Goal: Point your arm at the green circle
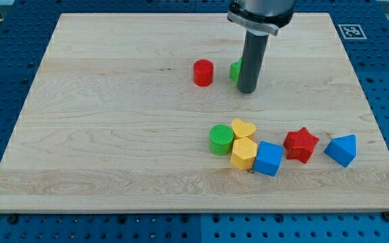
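Observation:
The green circle (pixel 221 140) lies at the left end of a cluster of blocks in the view's lower middle. My tip (pixel 248 90) is above it and a little to the right, well apart from it. The rod stands right in front of a small green block (pixel 235 70), most of which it hides; its shape cannot be made out. A red cylinder (pixel 203 72) sits to the left of the tip.
Next to the green circle lie a yellow heart (pixel 243 128), a yellow hexagon (pixel 244 153) and a blue cube (pixel 269 158). Further right are a red star (pixel 300 144) and a blue triangular block (pixel 342 150). The wooden board (pixel 113 135) sits on a blue perforated table.

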You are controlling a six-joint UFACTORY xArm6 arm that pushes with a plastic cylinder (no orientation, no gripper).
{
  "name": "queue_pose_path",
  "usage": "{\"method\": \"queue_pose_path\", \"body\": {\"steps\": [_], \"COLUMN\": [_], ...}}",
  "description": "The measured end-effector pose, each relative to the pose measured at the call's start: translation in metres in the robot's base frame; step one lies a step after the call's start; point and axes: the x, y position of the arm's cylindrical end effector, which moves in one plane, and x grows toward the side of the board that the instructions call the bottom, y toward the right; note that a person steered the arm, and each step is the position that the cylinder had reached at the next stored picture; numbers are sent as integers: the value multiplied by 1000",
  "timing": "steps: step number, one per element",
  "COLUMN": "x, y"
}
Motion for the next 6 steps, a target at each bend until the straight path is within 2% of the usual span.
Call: {"method": "queue_pose_path", "body": {"steps": [1, 2, 3, 4, 5, 6], "x": [16, 26, 80, 146, 160, 139], "y": [-18, -86, -133, -143, -106, -62]}}
